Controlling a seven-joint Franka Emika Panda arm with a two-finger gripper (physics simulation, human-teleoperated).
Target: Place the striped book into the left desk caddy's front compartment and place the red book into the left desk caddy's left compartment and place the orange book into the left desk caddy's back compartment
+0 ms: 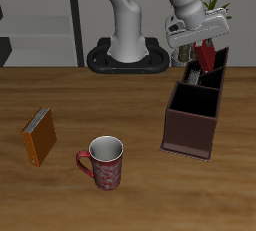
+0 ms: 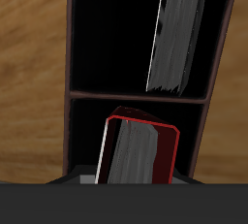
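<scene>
**Red book held over the caddy, orange book out on the table**

Nearest the table's front edge stands a red patterned mug (image 1: 104, 162), upright, with its handle turned toward the orange book (image 1: 40, 136). That book rests on the bare wood beside the mug, apart from it and well apart from everything else.

Farther back and across the table is the left desk caddy (image 1: 195, 110), a dark maroon box with a black interior. Its large square section lies toward the front edge, with narrower slots behind it.

My gripper (image 1: 205, 47) hangs above the caddy's far end, its fingers clamped on the red book (image 1: 206, 56). The book hangs upright from my fingers, its lower end dipping just within the caddy's walls. From my wrist view I look straight down on the red book (image 2: 141, 154), red cover edges framing grey pages, sitting over a black section bounded by a maroon divider (image 2: 136, 97).

Past that divider, in the neighbouring section, the striped book (image 2: 177, 34) stands leaning against the caddy's wall. Which named compartment it occupies I cannot tell for certain.
</scene>
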